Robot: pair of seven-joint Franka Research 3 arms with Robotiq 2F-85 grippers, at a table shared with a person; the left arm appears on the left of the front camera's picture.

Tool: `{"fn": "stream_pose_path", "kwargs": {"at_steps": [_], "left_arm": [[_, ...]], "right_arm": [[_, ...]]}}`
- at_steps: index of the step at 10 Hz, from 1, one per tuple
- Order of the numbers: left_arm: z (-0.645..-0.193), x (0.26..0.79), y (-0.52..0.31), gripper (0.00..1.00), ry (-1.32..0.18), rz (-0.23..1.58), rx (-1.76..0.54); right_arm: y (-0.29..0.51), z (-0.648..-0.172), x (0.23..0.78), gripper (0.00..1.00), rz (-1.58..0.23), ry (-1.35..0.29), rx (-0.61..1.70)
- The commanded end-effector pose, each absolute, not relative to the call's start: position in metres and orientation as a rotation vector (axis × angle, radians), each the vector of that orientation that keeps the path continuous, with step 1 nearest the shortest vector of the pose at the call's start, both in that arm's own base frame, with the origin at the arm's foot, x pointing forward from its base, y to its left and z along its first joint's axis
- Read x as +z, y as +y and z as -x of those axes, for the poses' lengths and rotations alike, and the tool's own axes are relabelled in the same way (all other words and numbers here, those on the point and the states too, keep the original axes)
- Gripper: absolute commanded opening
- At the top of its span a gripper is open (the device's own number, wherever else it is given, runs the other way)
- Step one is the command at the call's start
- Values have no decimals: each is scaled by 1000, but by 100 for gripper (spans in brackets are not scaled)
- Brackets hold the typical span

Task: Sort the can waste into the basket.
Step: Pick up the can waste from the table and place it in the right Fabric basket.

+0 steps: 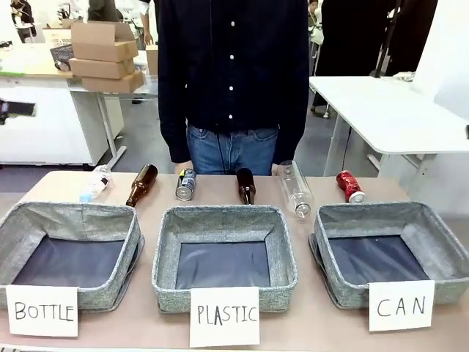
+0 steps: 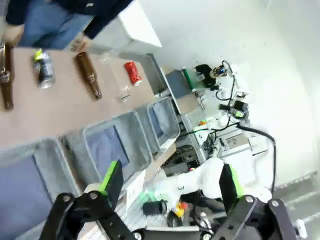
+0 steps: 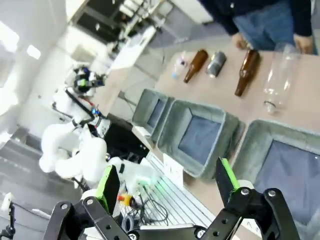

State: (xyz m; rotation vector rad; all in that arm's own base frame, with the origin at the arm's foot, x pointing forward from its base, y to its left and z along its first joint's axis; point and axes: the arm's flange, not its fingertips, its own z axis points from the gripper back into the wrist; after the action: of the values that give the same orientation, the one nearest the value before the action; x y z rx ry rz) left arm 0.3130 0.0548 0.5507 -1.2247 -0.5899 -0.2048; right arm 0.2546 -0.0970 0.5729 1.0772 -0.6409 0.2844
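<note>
Front view: the desk (image 1: pixel 308 323) carries two cans lying on their sides, the dark can (image 1: pixel 185 184) and the red can (image 1: pixel 350 185), in a far row with two brown bottles (image 1: pixel 141 185) (image 1: pixel 246 185) and two clear bottles (image 1: pixel 96 182) (image 1: pixel 294 188). Three grey baskets stand in the near row. The CAN basket (image 1: pixel 432 242) is at the robot's right, and the red can lies on the desk just past its far rim. Left wrist view: the left tool (image 2: pixel 171 175) has its fingers spread wide, holding nothing and touching nothing. Ahead of it are three baskets, the CAN basket (image 2: pixel 172 120) farthest from this tool. Both cans lie well beyond the fingertips, the red one (image 2: pixel 133 73) past that basket. Right wrist view: the right tool (image 3: pixel 168 171) is likewise fully spread, gripping nothing. The CAN basket (image 3: pixel 248 150) is the nearest of the three, just ahead of one fingertip. The dark can (image 3: pixel 216 64) lies far ahead between the two brown bottles.
</note>
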Motion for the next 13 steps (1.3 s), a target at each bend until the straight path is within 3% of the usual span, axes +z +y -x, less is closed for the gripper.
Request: {"fn": "stream_pose_path", "kwargs": {"at_steps": [1,2,13], "left_arm": [[-202,277,7,100,-472,1187,-191],[-313,551,55,100,-590,1225,-205],[-313,551,55,100,-590,1225,-205]], "right_arm": [[-63,-251,584,100,-975,-616,443],[-63,-251,584,100,-975,-616,443],[-63,-251,584,100,-975,-616,443]]}}
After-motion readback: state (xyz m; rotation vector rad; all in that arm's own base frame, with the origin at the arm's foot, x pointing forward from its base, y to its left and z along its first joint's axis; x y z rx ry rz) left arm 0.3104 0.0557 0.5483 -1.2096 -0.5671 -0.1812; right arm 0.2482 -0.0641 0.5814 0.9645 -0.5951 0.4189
